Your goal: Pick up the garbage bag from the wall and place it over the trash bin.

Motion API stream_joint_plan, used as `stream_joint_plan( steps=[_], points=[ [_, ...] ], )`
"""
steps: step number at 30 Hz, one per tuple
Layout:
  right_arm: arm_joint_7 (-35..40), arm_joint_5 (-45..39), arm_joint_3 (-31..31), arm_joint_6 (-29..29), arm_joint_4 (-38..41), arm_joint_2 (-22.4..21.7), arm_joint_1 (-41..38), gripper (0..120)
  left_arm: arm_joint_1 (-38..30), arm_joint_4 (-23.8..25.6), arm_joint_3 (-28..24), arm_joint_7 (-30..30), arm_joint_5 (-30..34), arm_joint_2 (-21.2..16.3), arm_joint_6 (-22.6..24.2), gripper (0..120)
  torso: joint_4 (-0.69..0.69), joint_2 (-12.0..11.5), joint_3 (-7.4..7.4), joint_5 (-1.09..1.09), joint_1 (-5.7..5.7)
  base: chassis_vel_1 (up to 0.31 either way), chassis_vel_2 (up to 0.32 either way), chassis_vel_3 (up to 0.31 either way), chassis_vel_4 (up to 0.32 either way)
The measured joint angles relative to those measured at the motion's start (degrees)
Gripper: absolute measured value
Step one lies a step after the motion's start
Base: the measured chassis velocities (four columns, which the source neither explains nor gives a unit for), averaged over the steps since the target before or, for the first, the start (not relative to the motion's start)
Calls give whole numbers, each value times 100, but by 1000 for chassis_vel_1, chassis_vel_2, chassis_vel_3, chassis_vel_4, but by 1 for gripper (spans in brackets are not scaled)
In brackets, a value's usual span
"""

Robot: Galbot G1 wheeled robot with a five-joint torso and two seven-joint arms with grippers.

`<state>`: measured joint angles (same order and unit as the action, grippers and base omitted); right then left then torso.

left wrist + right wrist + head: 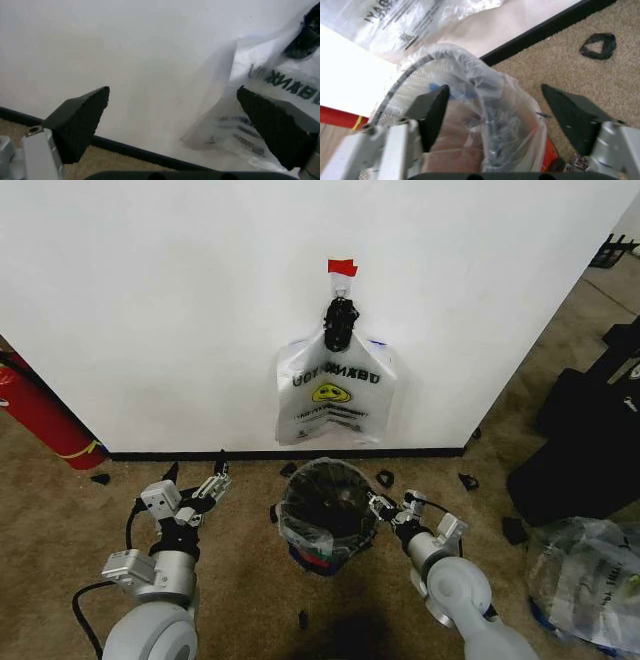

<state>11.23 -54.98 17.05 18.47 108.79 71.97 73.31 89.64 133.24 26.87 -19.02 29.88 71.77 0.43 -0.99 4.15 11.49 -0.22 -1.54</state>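
Right gripper: spread wide, empty, straddling trash bin rim. Left gripper: agape, empty, short of garbage bag, unpicked, on wall hook. Everything left.

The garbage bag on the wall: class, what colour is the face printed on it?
Yellow, on the white garbage bag; it shows best in the head view.

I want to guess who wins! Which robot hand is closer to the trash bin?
Right. The right gripper sits open beside the trash bin rim; the left gripper is open, farther off over the carpet.
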Motion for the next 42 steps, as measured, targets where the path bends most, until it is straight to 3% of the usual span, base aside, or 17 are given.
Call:
stream_joint_plan(
  steps=[5,9,12,15,18,23,31,42],
  points=[
    [-72,104,36,-15,18,-22,42,91,28,25,4,-2,1,-2,2,100,1,0,0,0,0,0,0,0,0],
    [-499,814,105,-469,108,-38,209,99,19,15,36,2,2,-21,-4,100,1,0,0,1,0,0,0,0,0],
    [-822,1663,279,-1169,335,47,465,100,-28,-132,86,48,-142,-59,-98,100,-1,0,0,-1,0,0,0,0,0],
    [-843,3090,576,-2124,625,283,839,100,-58,-276,124,179,-339,-89,-271,100,1,0,0,0,0,0,0,0,0],
    [-833,3762,762,-2498,811,452,1070,100,-126,-432,133,264,-602,-114,-456,100,1,0,0,1,0,0,0,0,0],
    [-737,4879,1146,-3252,1595,1084,2113,100,-259,-842,7,459,-1232,-304,-985,100,-1,0,0,-1,0,0,0,0,0],
    [-649,5250,1359,-3995,2006,1690,3034,100,-91,-705,-322,577,-1670,-79,-1156,100,0,0,-1,-1,0,0,0,0,0],
    [-793,5144,1326,-3970,2013,1616,3034,100,35,-694,-217,597,-2030,71,-1224,100,0,0,0,0,0,0,0,0,0]
  ],
)
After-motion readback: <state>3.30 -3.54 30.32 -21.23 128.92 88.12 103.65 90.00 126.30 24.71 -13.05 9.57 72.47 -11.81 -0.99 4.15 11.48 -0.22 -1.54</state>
